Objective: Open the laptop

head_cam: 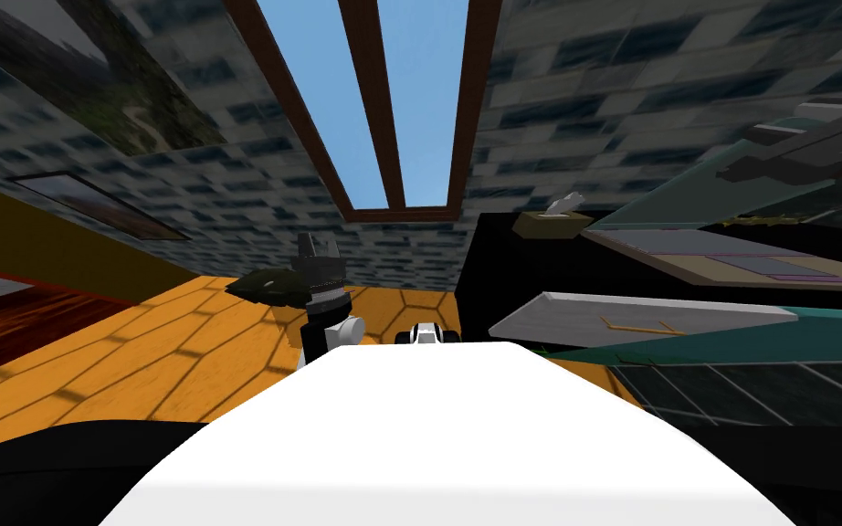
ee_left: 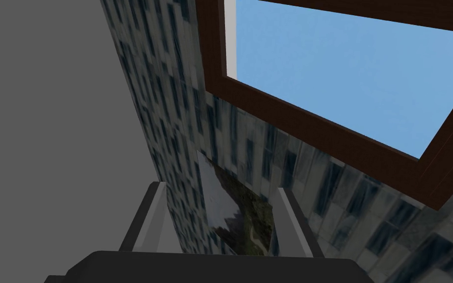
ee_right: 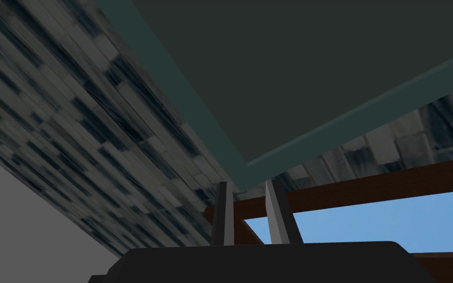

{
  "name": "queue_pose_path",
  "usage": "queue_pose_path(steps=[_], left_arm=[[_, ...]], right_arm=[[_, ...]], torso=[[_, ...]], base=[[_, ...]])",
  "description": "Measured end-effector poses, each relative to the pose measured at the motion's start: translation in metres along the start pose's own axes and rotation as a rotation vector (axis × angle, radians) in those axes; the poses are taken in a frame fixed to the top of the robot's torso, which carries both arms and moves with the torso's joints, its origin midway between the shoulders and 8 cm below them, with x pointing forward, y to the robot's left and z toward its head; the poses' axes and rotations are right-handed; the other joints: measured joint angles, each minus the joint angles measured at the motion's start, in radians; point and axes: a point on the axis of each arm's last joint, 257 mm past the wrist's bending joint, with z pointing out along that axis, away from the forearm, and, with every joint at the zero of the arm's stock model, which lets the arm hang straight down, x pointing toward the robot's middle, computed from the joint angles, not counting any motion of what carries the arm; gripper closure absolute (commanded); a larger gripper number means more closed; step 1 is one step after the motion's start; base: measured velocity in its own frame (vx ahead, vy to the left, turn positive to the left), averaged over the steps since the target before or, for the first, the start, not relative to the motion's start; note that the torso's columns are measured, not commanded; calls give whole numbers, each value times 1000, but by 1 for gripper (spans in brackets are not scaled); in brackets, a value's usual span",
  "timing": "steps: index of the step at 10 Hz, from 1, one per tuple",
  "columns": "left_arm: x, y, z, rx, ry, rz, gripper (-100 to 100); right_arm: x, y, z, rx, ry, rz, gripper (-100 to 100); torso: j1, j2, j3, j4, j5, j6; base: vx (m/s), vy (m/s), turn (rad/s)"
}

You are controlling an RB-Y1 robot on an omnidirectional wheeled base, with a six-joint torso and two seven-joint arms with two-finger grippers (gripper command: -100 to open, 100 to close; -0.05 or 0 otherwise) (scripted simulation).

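Observation:
The laptop stands on the black desk (head_cam: 501, 274) at my right. Its flat beige base (head_cam: 720, 260) carries grey panels, and its dark lid (head_cam: 684, 196) with a teal rim slopes up from it. In the right wrist view the lid (ee_right: 294, 64) is seen from below, and its near corner dips between the fingertips of my right gripper (ee_right: 247, 183). Those fingers stand narrow and close on that corner. My left arm (head_cam: 323, 292) is raised over the floor left of the desk. Its gripper (ee_left: 219, 186) is open and holds nothing.
A tissue box (head_cam: 552, 219) sits on the desk by the lid's near corner. A grey slab (head_cam: 638, 315) lies closer to me over a teal-edged surface (head_cam: 812, 333). Dark shapes (head_cam: 812, 146) rise at the far right. Orange patterned floor (head_cam: 136, 356) spreads to the left.

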Motion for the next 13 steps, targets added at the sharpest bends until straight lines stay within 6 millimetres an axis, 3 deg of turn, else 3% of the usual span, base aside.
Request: queue_pose_path(steps=[3, 8, 10, 12, 13], left_arm=[[0, 0, 0, 0, 0, 0, 0], [0, 0, 0, 0, 0, 0, 0], [0, 0, 0, 0, 0, 0, 0], [0, 0, 0, 0, 0, 0, 0], [0, 0, 0, 0, 0, 0, 0]], right_arm=[[7, 0, -5, 44, 4, -1, 100], [47, 9, 15, 98, 114, 65, 100], [65, 11, 20, 139, 156, 91, 100], [74, 23, 22, 142, 181, 86, 100], [79, 20, 28, 161, 196, 89, 100]], torso=[[1, -2, -1, -1, 0, -1], [-13, -3, -2, -4, -8, -1], [-17, -4, -1, -4, -13, 6], [-21, -8, -4, -7, -15, 4], [-21, -5, -3, -6, -13, -1]], base=[[-83, -11, 86], [-102, -35, 89], [-40, -5, -3], [-38, -12, 57], [-154, -42, 149]])
